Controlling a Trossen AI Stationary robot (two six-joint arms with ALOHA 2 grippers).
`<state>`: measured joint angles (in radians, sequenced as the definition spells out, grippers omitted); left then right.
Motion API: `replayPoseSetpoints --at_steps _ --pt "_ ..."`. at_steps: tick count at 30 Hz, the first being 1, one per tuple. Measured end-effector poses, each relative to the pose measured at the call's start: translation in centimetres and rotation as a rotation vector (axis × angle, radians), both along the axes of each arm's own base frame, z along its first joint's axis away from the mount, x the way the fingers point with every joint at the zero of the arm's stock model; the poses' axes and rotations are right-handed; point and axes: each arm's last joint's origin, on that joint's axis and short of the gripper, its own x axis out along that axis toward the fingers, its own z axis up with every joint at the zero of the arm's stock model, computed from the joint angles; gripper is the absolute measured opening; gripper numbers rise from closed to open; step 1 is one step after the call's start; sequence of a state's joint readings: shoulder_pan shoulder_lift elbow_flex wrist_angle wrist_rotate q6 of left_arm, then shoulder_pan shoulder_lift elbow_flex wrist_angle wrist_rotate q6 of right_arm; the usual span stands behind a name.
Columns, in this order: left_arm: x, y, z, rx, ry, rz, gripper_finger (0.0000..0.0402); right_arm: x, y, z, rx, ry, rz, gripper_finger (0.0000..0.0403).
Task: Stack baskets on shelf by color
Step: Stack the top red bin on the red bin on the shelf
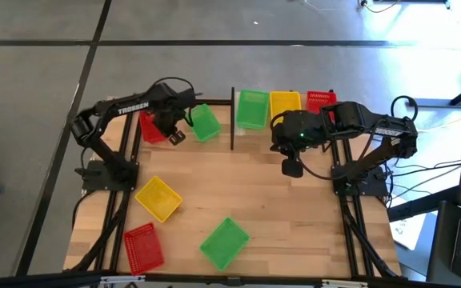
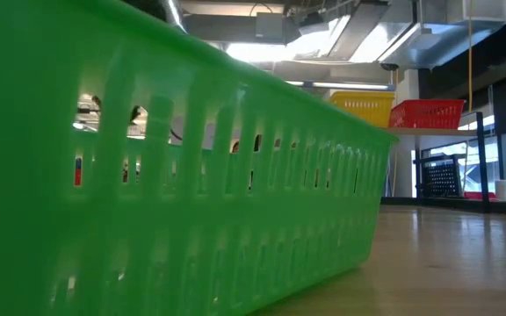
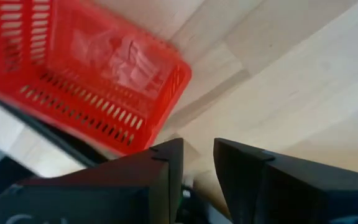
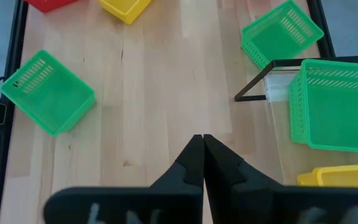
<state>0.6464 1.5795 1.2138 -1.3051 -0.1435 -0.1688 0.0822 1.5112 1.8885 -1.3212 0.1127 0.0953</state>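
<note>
Red basket (image 1: pixel 152 126) lies just under the left arm, and its fingers (image 3: pixel 197 171) are a little apart, holding nothing. The right fingers (image 4: pixel 202 163) are shut and empty, farther off by the shelf (image 1: pixel 238 130).

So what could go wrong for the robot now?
The left gripper hangs open between a red basket and a green basket lying close together, so reaching for one might bump the other. Also, the shelf baskets sit side by side near the thin post; a careless drop could knock them.
</note>
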Motion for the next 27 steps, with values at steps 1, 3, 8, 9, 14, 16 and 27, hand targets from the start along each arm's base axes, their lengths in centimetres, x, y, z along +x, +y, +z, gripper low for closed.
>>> replayPoseSetpoints --at_steps 1,3,8,9,14,16,27 --pt "0.0 0.0 -0.4 0.001 -0.002 -0.009 0.0081 0.0 0.0 0.0 0.000 0.000 0.000 0.0000" --pt "0.0 0.0 -1.2 0.004 -0.009 -0.023 0.0080 0.0 0.0 0.0 0.000 0.000 0.000 0.0000" --pt "-0.1 -0.1 -2.8 0.032 -0.015 -0.051 0.0080 0.0 0.0 0.0 0.000 0.000 0.000 0.0000" --pt "-0.2 0.0 -2.9 0.043 -0.001 -0.066 0.0080 0.0 0.0 0.0 0.000 0.000 0.000 0.0000" --pt "-0.3 0.2 -3.1 0.088 0.013 -0.076 0.0080 0.0 0.0 0.0 0.002 0.000 -0.002 0.0000" --pt "-0.3 0.3 -3.3 0.090 0.007 -0.072 0.0080 0.0 0.0 0.0 0.004 0.000 -0.005 0.0000" --pt "-1.3 -0.2 -6.1 0.084 0.019 -0.041 0.0080 0.0 0.0 0.0 0.011 0.000 -0.002 0.0000"
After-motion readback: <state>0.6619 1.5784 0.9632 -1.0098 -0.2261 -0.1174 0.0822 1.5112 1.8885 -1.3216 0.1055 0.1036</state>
